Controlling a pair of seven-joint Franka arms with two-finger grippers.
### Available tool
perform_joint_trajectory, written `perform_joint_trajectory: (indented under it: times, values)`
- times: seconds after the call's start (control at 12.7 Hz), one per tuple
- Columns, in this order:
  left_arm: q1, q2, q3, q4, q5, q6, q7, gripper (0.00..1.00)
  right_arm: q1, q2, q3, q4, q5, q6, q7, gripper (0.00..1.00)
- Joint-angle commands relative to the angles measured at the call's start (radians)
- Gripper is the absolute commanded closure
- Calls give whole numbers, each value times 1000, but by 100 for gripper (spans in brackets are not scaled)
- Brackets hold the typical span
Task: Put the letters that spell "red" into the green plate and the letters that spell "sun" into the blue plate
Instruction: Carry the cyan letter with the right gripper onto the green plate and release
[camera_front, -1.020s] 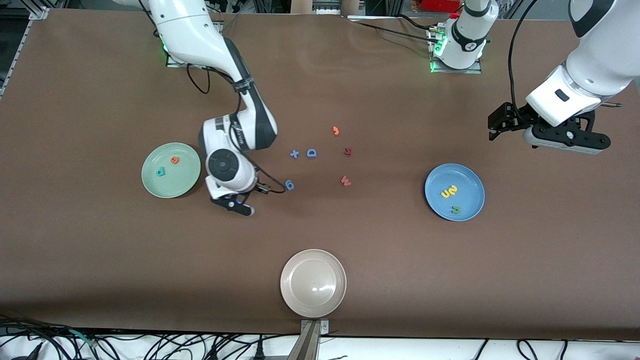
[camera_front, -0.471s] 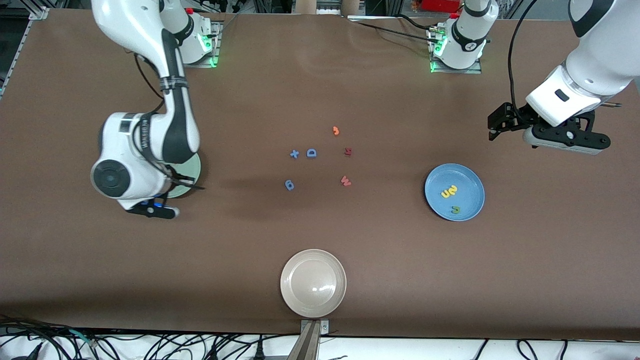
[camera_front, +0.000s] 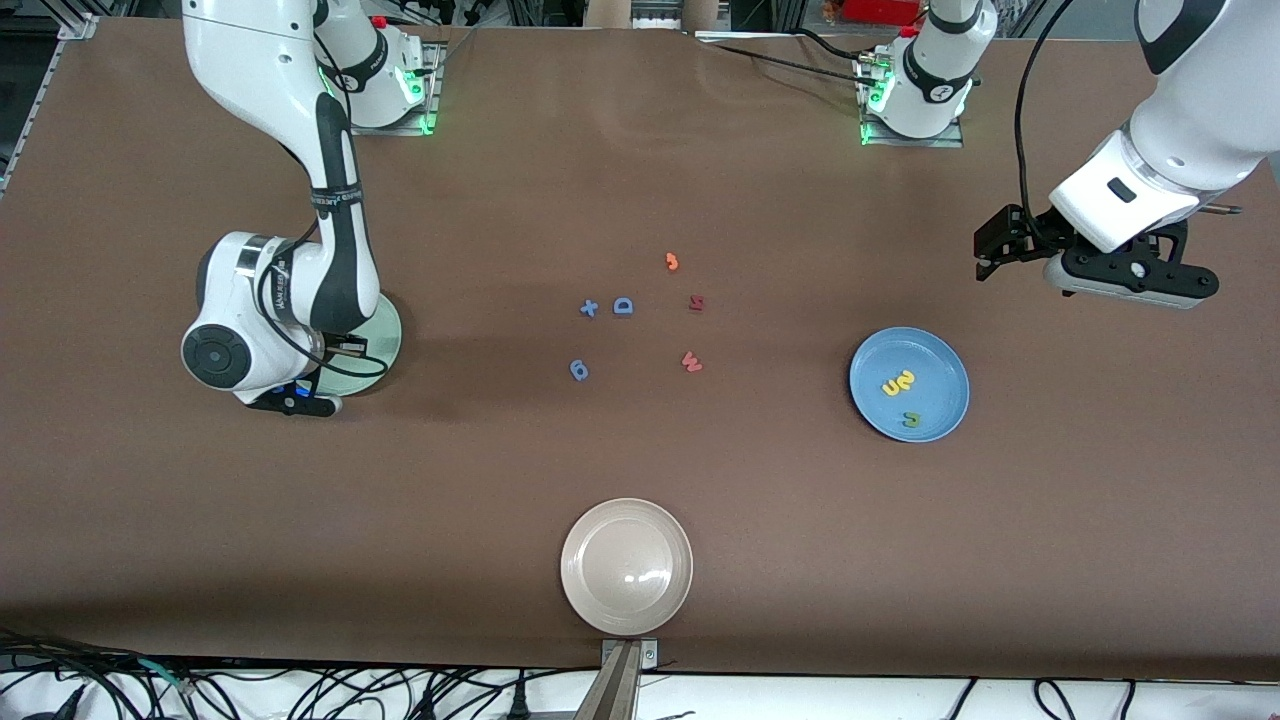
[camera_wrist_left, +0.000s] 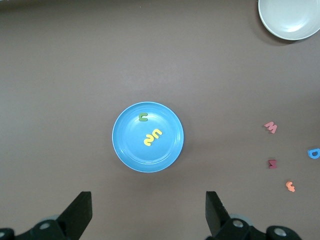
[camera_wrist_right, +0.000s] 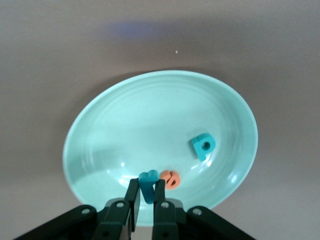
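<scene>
Risk sits first with the right pincer (camera_wrist_right: 145, 200), which hangs over the green plate (camera_wrist_right: 125, 120) clamped on the teal "r" (camera_wrist_right: 148, 185) — the last of the letters that spell "red". The orange "e" (camera_wrist_right: 170, 179) lies in that plate right beside the held letter, with the teal "d" (camera_wrist_right: 203, 145) a little further along the plate floor. Released from this height, the light foam could bounce or cling to a pad, or land on the "e" and nudge it; my guess is the rim keeps everything in.

Toward the left arm's end of the surface from the green plate lie the stray letters, among them the blue "D" (camera_front: 623, 306) and red "w" (camera_front: 690, 361); a low sweep back could scatter them. Further that way, the blue plate (camera_front: 945, 365) already holds the yellow "s" and "n" (camera_front: 898, 382) and the olive "u" (camera_front: 911, 419). Above the surface close to it, the left pincer (camera_front: 1000, 247) waits with jaws spread, holding nothing — little hazard there.
</scene>
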Motion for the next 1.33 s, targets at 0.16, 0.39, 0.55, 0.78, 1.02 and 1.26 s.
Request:
perform_joint_trajectory:
  times: [0.16,0.39,0.55,0.78,1.02,1.26]
  values:
    - [-8,-12,7,-9,-22,9,-5,0,12,7,12,-84,66,142,-45,100]
    - [-8,-12,7,-9,-22,9,-6,0,11,24,26,-88,83,168,-45,100]
    - [-8,-12,7,-9,-22,9,-6,0,9,27,26,-88,83,170,-45,81]
    - [-8,-12,6,-9,-22,9,-6,0,9,27,26,-87,83,168,-47,18]
    - [-8,-12,6,-9,-22,10,-6,0,12,-18,17,-61,83,133,-47,1]
    - [-8,-12,7,-9,-22,9,-5,0,14,-95,-33,11,80,31,-50,1]
